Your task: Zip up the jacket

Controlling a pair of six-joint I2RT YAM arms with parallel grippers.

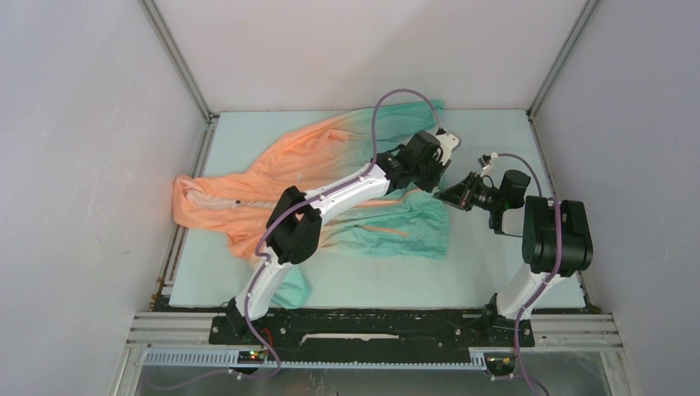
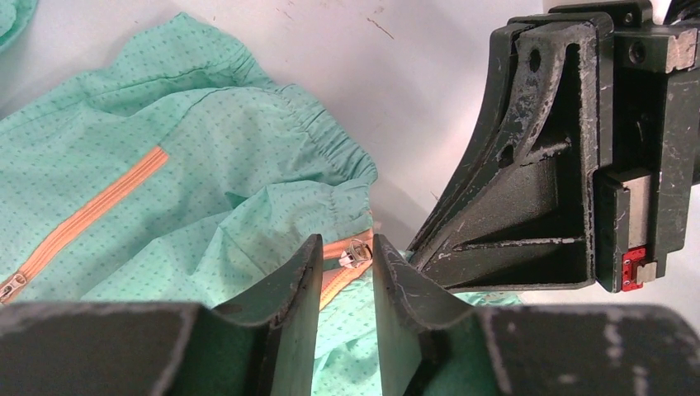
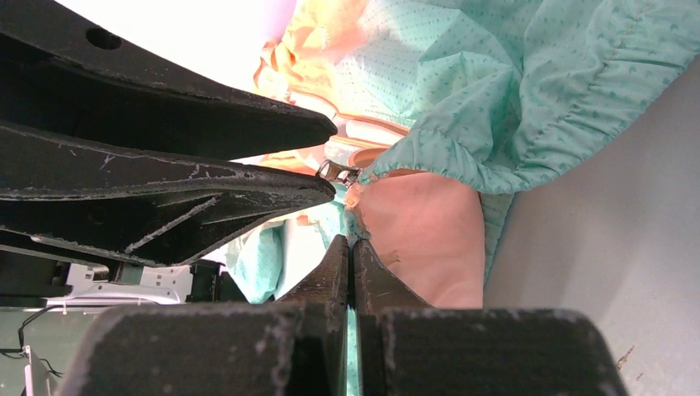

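The jacket [image 1: 314,165] lies on the desk [image 1: 495,264], spread from far left to centre. The left end effector [image 1: 435,186] sits over the jacket's right edge, with the zipper pull [image 2: 357,252] between its fingers. The right end effector [image 1: 448,196] is just to the right, at that same edge.

Pale green table [image 1: 487,256], crumpled orange-to-teal jacket [image 1: 305,157] across it.
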